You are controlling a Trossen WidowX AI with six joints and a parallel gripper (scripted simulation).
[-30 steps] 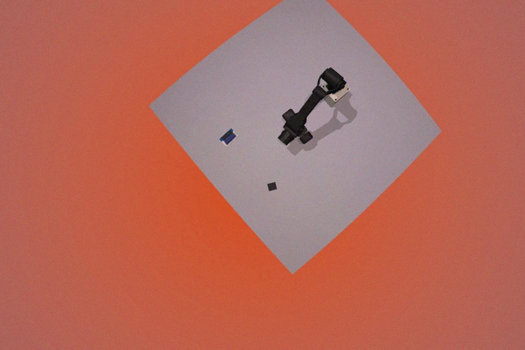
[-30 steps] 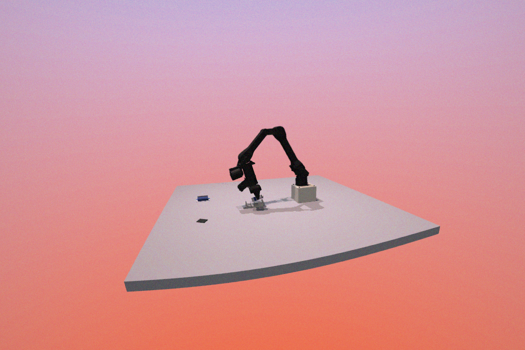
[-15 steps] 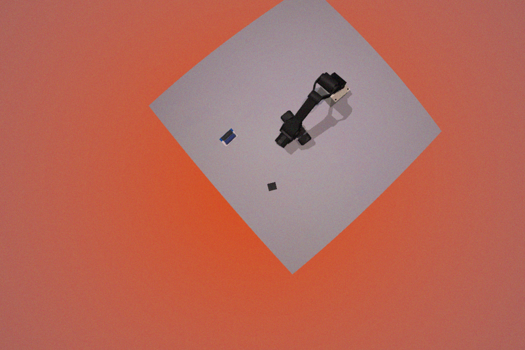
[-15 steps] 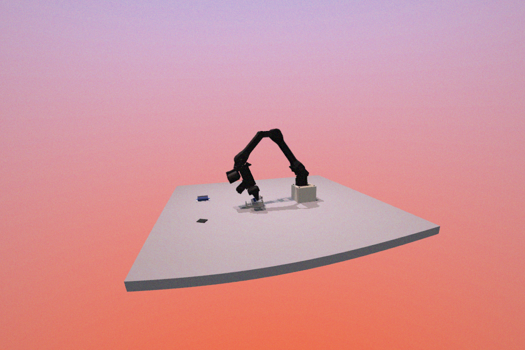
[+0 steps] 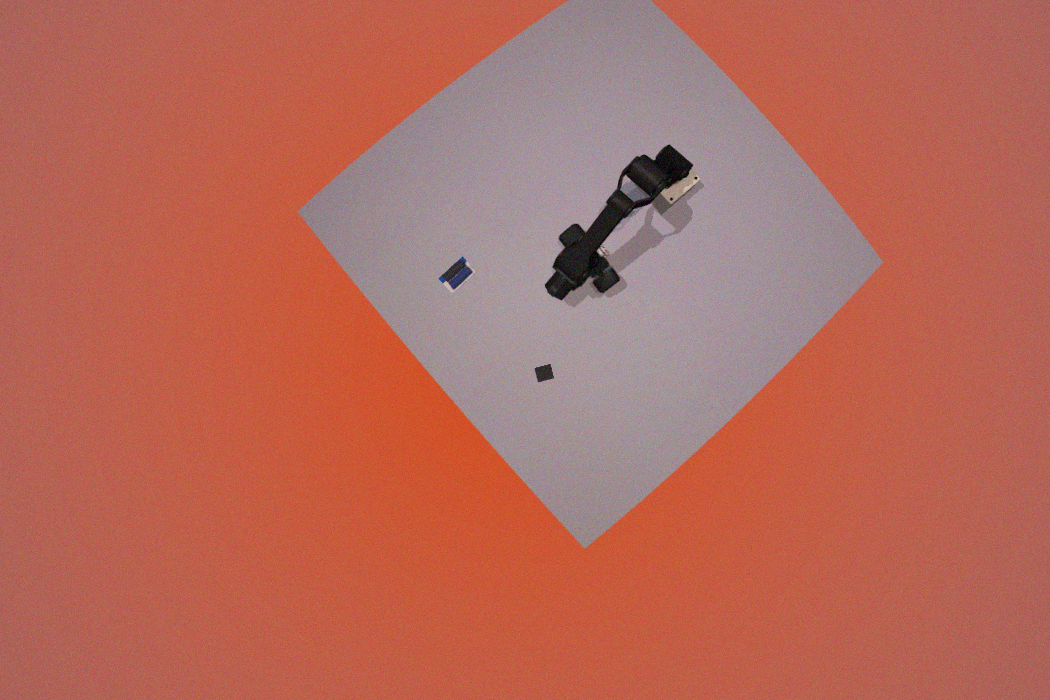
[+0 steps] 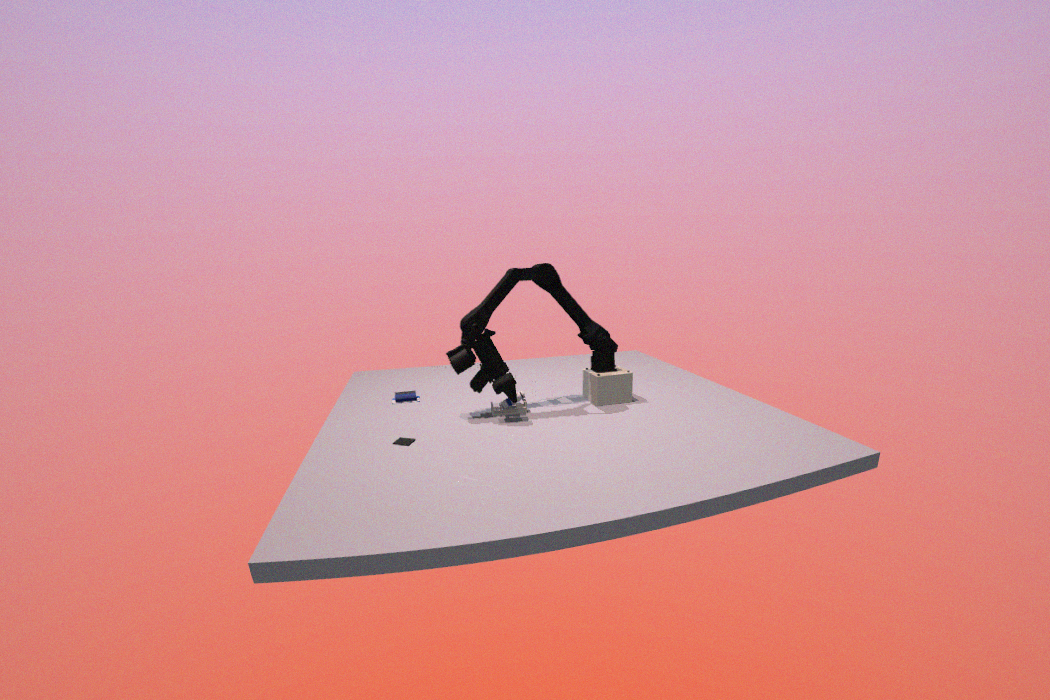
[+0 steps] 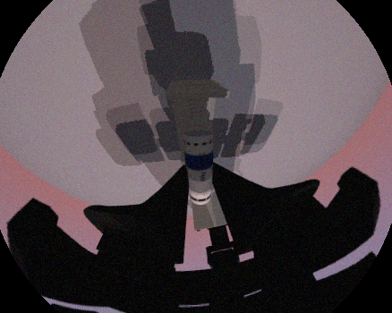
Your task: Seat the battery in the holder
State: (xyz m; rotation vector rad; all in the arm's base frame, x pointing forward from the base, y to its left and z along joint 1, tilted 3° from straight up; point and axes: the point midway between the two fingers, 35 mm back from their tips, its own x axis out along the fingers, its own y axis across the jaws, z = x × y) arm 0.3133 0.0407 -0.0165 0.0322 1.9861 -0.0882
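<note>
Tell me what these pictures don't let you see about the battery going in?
- Holder: hidden under the arm in the top view, tiny in the exterior view, a blur in the wrist view; spring and lip unreadable.
- Battery: its far tip merges into the blur, so contact with the holder is unclear.
- Gripper: the fingers are dark silhouettes, shut on the battery.
</note>
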